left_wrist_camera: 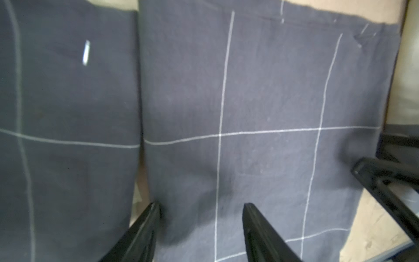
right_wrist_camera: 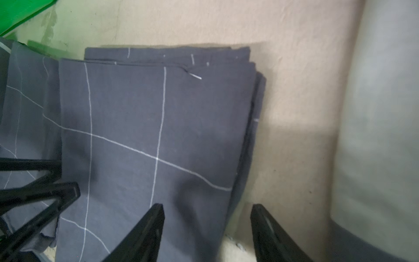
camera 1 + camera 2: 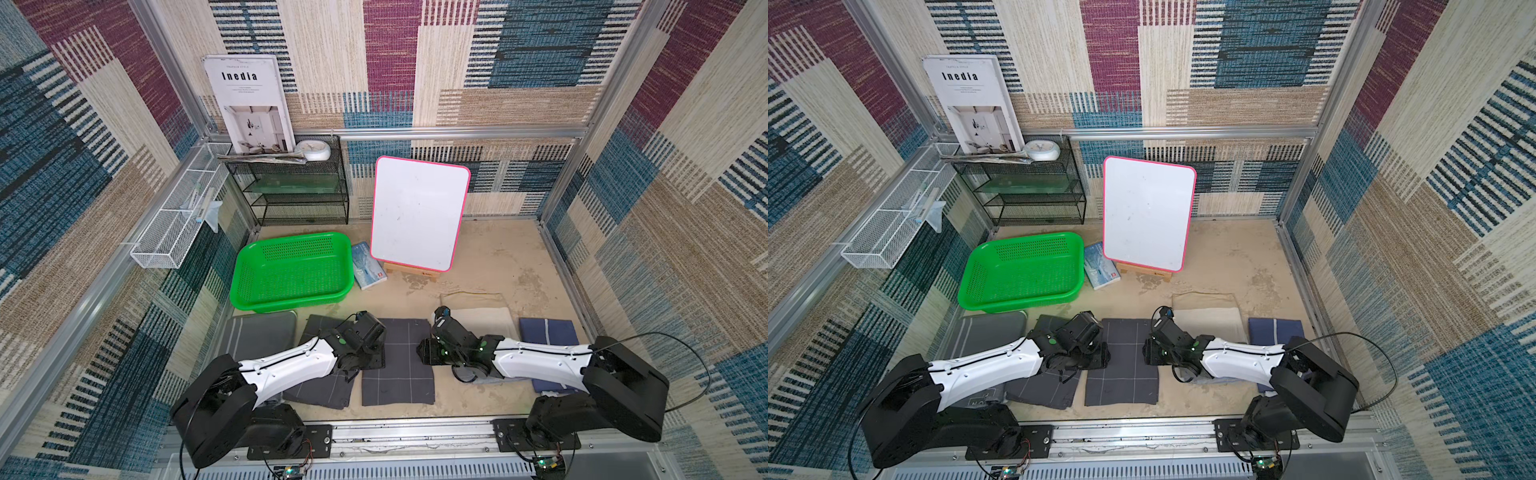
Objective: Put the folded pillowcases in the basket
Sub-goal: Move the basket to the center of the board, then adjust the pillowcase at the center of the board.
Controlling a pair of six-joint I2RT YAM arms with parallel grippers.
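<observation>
We see the folded pillowcase (image 3: 398, 374) (dark grey, thin white grid) flat on the worktop (image 3: 498, 257), left end effector (image 1: 201, 206) half-wide astride one side edge, right end effector (image 2: 207, 206) half-wide astride the opposite edge, green basket (image 3: 299, 249) apart, farther back.

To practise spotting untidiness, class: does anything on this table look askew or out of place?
Yes. The dark cloth left of the middle pillowcase lies skewed, not square with it. The blue book lies slanted between basket and whiteboard.
</observation>
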